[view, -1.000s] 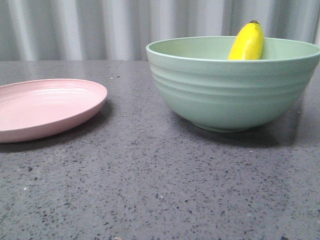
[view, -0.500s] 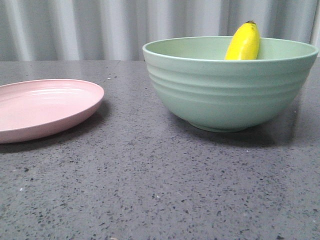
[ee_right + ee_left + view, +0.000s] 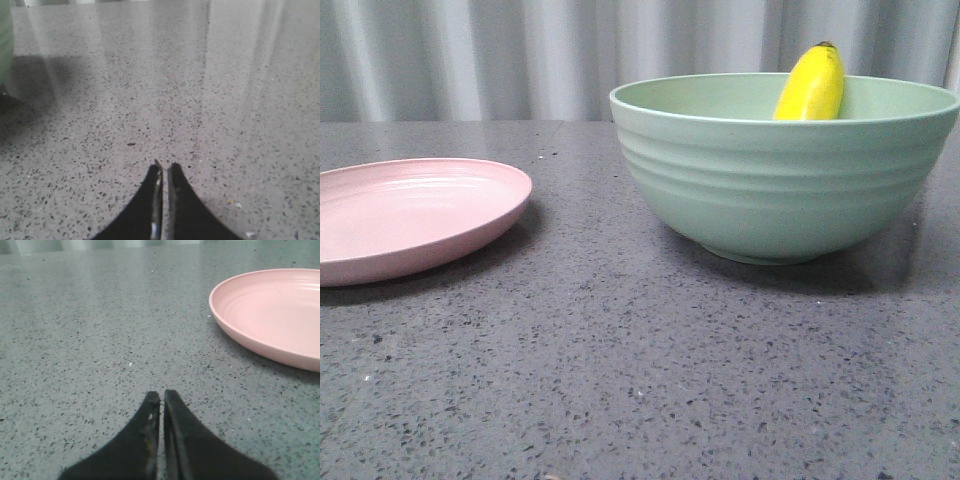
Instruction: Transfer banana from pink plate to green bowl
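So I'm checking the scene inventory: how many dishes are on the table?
2. The pink plate lies empty on the table's left side. The green bowl stands to its right, apart from it, with the banana leaning inside; the bowl's interior is mostly hidden.

Right gripper, black fingers pressing together, is hovering low over speckled grey table; green bowl edge is showing at ten o'clock.

The left gripper and the right gripper each have their 2 black fingers pressed together, holding nothing, low over the tabletop.
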